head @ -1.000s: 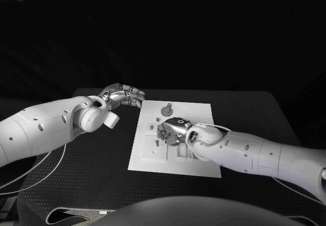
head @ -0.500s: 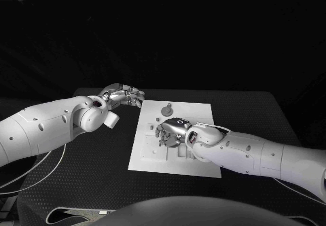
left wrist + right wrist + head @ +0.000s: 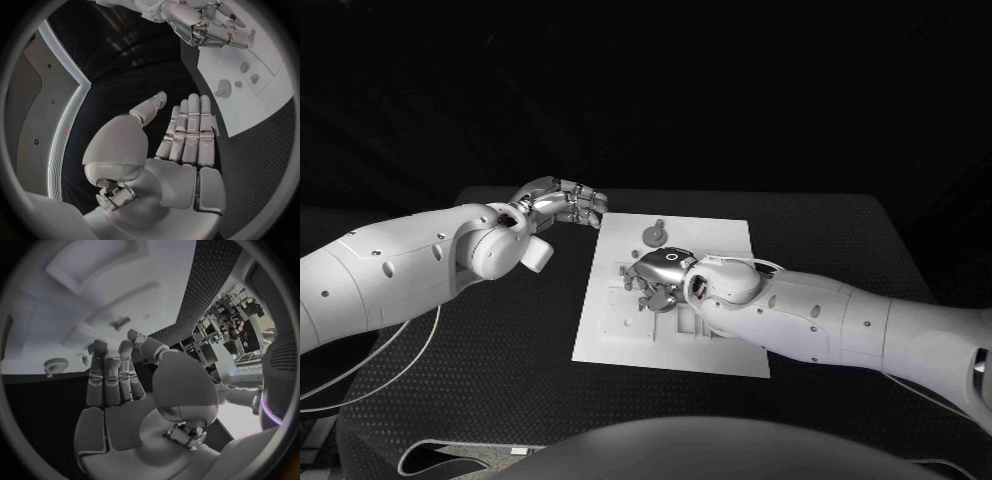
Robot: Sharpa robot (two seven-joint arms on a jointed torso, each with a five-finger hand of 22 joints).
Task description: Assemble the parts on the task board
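Right hand (image 3: 661, 272), fingers apart and empty, hovers over the task board (image 3: 629, 340) at frame centre; left hand (image 3: 563, 201), also open, upper left beside the board.

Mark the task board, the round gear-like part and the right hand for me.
task board (image 3: 625, 340): head view, bare near-left corner of the white plate.
round gear-like part (image 3: 653, 235): head view, its round body.
right hand (image 3: 658, 272): head view, back of the hand over the board.

Dim surroundings fade to black beyond the table (image 3: 848, 240). The white task board (image 3: 718, 235) glares brightly. Wrist views bend straight edges.
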